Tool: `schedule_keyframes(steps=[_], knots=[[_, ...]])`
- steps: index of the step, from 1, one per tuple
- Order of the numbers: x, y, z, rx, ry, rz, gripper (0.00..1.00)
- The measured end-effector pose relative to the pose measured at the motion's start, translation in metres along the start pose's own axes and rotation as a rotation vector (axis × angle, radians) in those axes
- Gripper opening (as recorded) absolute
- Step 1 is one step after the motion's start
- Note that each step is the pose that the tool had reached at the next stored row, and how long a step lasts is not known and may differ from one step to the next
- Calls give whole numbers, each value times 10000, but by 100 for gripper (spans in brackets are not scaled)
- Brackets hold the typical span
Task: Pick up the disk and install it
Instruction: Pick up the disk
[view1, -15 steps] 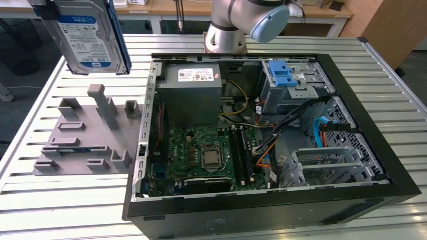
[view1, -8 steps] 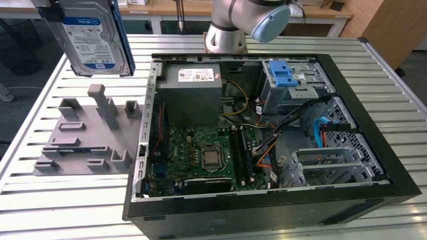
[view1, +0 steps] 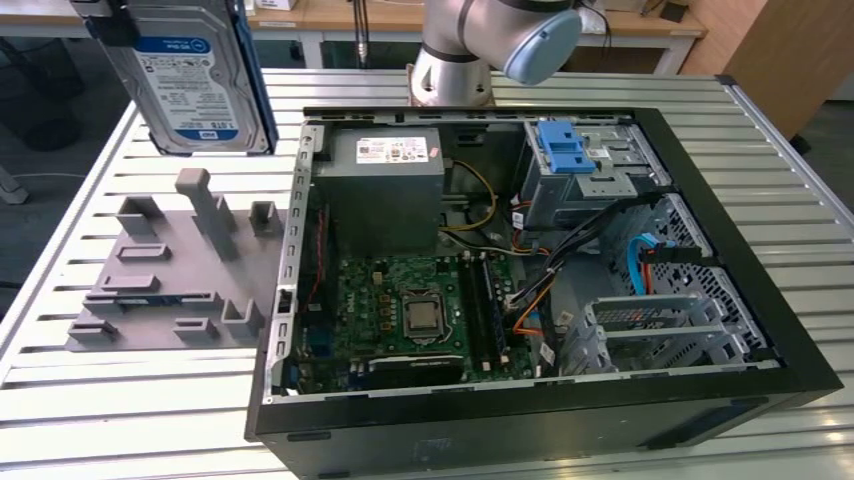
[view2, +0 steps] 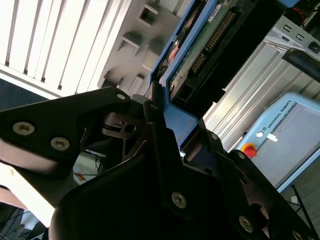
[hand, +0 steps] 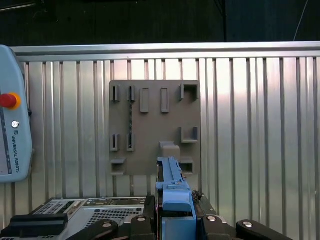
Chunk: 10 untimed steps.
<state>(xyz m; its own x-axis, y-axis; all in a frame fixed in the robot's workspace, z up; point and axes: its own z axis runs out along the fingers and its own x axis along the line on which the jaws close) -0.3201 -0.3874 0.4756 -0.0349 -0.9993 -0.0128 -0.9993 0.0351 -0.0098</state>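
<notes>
I'm running this in a robotics lab: slatted aluminium workbench (view1: 134, 410) under my gripper (hand: 176, 220), teach pendant (hand: 12, 130) nearby, opened computer case (view1: 534, 425).

The arm (view1: 447, 45) is showing silver-grey tubing and a rounded pale blue joint cap (view1: 543, 45); the gripper (view2: 172, 122) is wearing matte black plates (view2: 75, 117) dotted with silver screws (view2: 23, 128)

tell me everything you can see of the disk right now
The disk is a flat silver-metal drive with a blue-and-white label on its face and blue plastic rails along its edges. It hangs upright, lifted clear of the table above the grey slotted holder, to the exterior view's left of the open computer case. The second wrist view shows its green circuit-board underside. The gripper is shut on its blue rail; nothing else touches it.
</notes>
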Motion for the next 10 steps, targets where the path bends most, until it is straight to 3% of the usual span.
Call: schedule_keyframes(steps=[10], knots=[[38, -96, 1, -1, -1, 16, 36]])
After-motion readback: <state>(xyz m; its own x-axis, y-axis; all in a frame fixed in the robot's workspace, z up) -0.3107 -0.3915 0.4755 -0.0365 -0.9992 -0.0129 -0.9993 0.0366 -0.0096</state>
